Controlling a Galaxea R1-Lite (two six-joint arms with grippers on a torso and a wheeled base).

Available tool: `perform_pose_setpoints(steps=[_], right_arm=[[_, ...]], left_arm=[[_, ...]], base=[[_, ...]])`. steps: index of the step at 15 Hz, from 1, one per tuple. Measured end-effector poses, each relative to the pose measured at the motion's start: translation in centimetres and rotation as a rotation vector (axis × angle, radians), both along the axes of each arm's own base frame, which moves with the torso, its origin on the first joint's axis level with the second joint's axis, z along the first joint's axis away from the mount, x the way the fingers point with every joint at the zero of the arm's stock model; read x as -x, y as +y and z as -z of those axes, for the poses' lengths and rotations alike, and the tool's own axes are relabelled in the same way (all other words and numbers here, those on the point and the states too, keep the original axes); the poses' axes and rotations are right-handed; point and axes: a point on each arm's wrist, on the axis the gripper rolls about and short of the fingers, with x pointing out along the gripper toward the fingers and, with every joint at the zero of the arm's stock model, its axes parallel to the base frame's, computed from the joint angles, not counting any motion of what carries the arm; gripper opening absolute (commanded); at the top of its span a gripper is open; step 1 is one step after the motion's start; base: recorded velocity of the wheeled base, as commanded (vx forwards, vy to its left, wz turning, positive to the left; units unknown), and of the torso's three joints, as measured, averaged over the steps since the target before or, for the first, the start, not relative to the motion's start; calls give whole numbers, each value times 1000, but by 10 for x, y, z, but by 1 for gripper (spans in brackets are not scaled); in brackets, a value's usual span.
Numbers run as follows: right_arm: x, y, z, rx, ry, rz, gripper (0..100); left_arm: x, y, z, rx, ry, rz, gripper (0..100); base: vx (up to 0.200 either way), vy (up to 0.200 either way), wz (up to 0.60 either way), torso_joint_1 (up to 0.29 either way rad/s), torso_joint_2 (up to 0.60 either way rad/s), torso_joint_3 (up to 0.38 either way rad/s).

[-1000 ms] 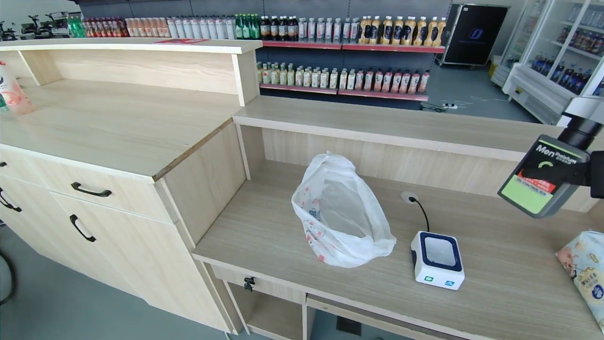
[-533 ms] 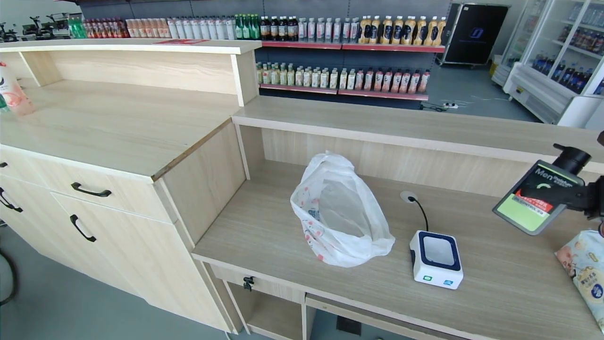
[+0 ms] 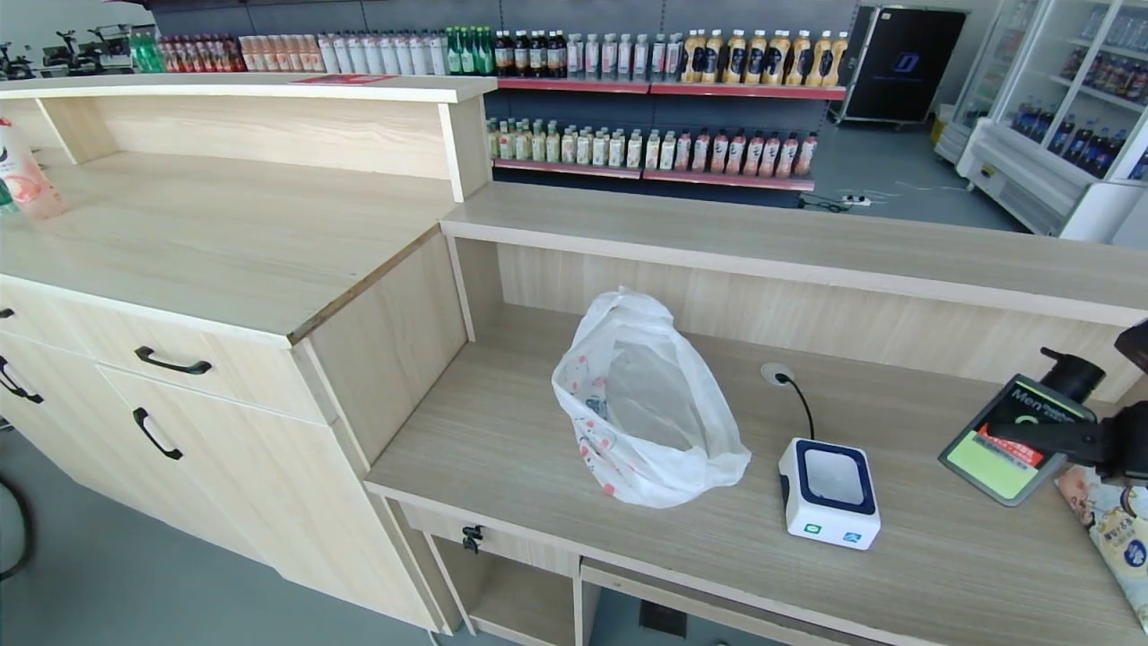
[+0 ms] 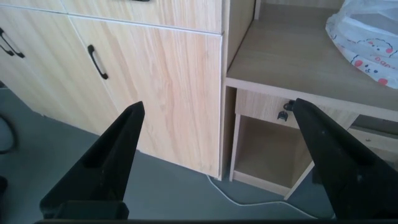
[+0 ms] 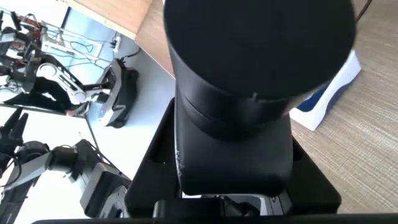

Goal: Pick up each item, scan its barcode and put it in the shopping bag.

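Note:
My right gripper (image 3: 1045, 437) is shut on a dark grey bottle (image 3: 995, 453) with a green label and a black cap (image 3: 1067, 375). It holds the bottle tilted, well above the counter, to the right of the white and blue barcode scanner (image 3: 830, 492). In the right wrist view the cap (image 5: 255, 68) looms close, with the scanner (image 5: 329, 93) behind it. The white shopping bag (image 3: 646, 408) stands open to the left of the scanner. My left gripper (image 4: 217, 168) hangs open above and out past the counter's front, facing the cabinet doors, with the bag's edge (image 4: 367, 37) beyond.
A soft pack with a baby print (image 3: 1117, 520) lies at the counter's right edge, under the held bottle. The scanner's cable (image 3: 801, 399) runs to a hole in the counter (image 3: 538, 449). A pink bottle (image 3: 22, 179) stands on the higher counter at far left.
My right gripper has come down with the bottle, from about shelf height to a hand's length above the counter. The bag and scanner have stayed put.

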Motion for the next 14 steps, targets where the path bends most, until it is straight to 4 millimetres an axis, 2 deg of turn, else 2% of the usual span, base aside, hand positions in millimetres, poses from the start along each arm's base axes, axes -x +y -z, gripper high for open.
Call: perform_pose_setpoints(steps=[6, 14], right_arm=[[2, -15, 20, 54, -41, -20, 0], [-19, -26, 33, 45, -45, -42, 0]], left_arm=[[0, 0, 0, 0, 0, 0, 100], [0, 0, 0, 0, 0, 0, 100]], base=[[0, 0, 0, 0, 0, 0], [0, 0, 0, 0, 0, 0]])
